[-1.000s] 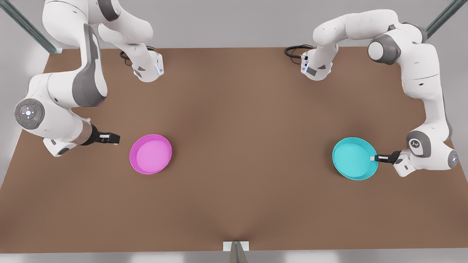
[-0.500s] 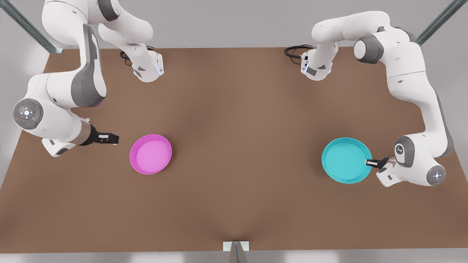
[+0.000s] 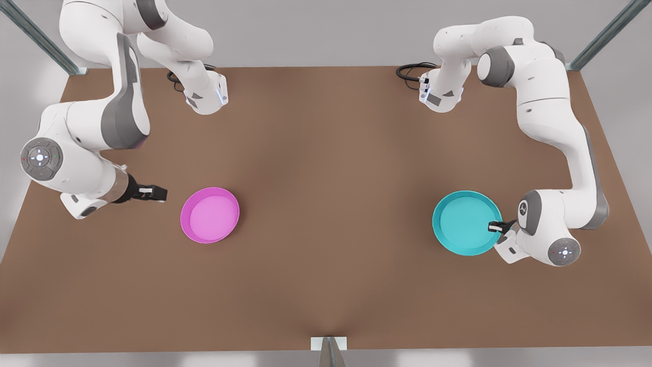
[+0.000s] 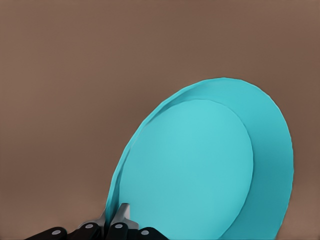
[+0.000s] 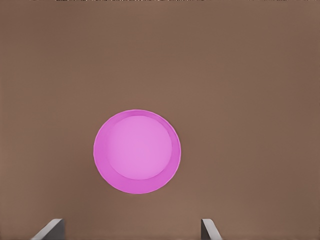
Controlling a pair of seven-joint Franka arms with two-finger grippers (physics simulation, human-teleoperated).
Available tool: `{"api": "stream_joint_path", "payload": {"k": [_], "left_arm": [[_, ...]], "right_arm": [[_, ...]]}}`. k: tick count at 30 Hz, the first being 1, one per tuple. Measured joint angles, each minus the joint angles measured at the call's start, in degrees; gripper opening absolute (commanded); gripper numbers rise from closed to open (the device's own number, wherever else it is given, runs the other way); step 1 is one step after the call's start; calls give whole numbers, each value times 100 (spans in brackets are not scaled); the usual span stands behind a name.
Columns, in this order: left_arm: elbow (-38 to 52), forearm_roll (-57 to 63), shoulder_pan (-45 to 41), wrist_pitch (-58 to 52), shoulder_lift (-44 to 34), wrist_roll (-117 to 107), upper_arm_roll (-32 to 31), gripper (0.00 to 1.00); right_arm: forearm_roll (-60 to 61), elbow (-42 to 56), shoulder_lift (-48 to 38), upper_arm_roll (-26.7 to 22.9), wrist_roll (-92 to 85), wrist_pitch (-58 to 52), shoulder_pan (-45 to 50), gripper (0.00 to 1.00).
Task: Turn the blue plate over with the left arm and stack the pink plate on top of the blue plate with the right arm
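Over on the front view's right, the left gripper (image 3: 496, 226) is clamped on the rim of the blue plate (image 3: 464, 222), pinching the edge nearest the arm's wrist. From this high camera the dish reads almost as a flat disc on the brown table (image 3: 326, 285), but the left wrist view tells more: the blue plate (image 4: 200, 165) looks slanted only because of that camera's own angle, its flat inner face turned toward the camera, with the left gripper's fingertips (image 4: 122, 212) closed tight together on the rim. Across on the front view's left, the pink plate (image 3: 210, 214) lies flat on the table, hollow side up, well apart from the blue one. The right gripper (image 3: 153, 193) hovers just beside it, clear of its rim, and here the front view cannot settle how the jaws stand. The right wrist view does: the pink plate (image 5: 137, 151) sits out ahead, and two grey fingertips (image 5: 50, 229) stand spread wide apart with nothing between them.
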Motion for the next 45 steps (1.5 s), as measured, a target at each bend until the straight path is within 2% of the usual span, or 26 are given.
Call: {"api": "stream_joint_path", "payload": {"k": [8,27,30,31,32,34,36,42,45], "left_arm": [[79,816,-867,-248,0,-634,-6,21],[167,3710,-2879,-1150,18,-2106,-2,21],[109,3978,-3138,-1359,34,-2469,-1,21],[67,4054,-3214,-1408,36,-2545,-1,21],[61,4119,-3291,-1441,49,-2672,-1,21],[-31,4243,-3501,-1523,62,-2908,-1,21],[-78,4365,-3696,-1611,112,-3156,-1,21],[-229,4608,-4278,-1936,225,-3868,-1,21],[-237,4706,-4560,-2168,315,-4259,-1,21]], "right_arm": [[-2,0,0,0,4,0,11,100],[133,-6,1,0,-136,-26,-71,100],[94,-281,233,-1,-57,-40,132,100],[75,-342,448,0,-49,62,206,100],[-136,-818,484,-1,-46,419,287,100],[-40,-1962,434,24,-86,1765,218,100],[150,-2537,456,27,-169,2570,-2,100],[536,-2961,565,35,-1155,3141,-670,100],[537,-2997,929,32,-1411,3436,-845,100]]}}
